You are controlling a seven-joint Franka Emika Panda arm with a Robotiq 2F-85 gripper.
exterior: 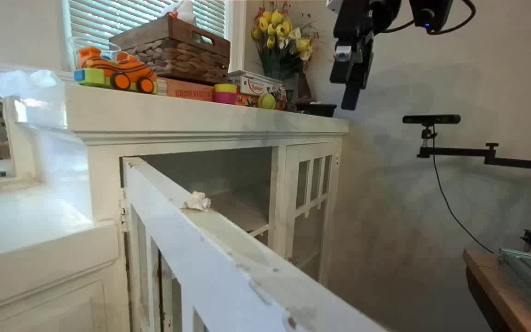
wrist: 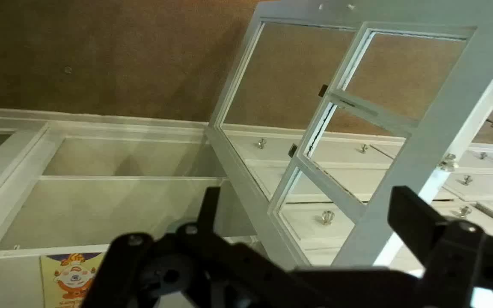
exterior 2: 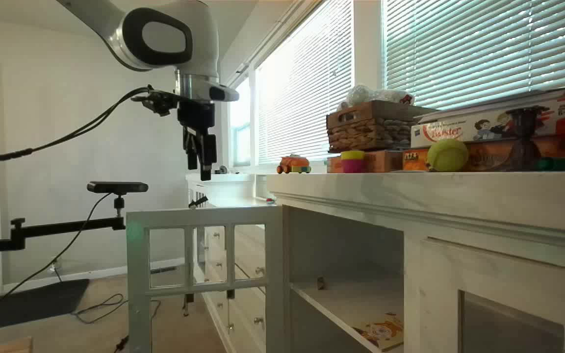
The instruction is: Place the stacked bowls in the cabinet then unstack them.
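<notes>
The cream-white cabinet [exterior: 210,121] [exterior 2: 410,191] shows in both exterior views, with one glass-paned door [exterior: 242,258] [exterior 2: 138,279] swung open and an inner shelf [exterior 2: 341,306] behind it. The door [wrist: 420,158] and the cabinet's inside [wrist: 114,209] also show in the wrist view. A second door [exterior: 314,198] is shut. My gripper [exterior: 352,87] [exterior 2: 199,159] hangs pointing down, above the level of the open door's top edge. In the wrist view the fingers of my gripper [wrist: 306,205] are wide apart with nothing between them. The stacked bowls, yellow over pink, stand on the cabinet top.
On the cabinet top stand a toy vehicle [exterior: 115,74], a wicker basket [exterior: 178,50], game boxes [exterior 2: 439,132], a tennis ball [exterior 2: 448,155] and flowers [exterior: 279,32]. A picture card [exterior 2: 383,331] lies on the shelf. A camera on an arm [exterior: 431,120] stands nearby.
</notes>
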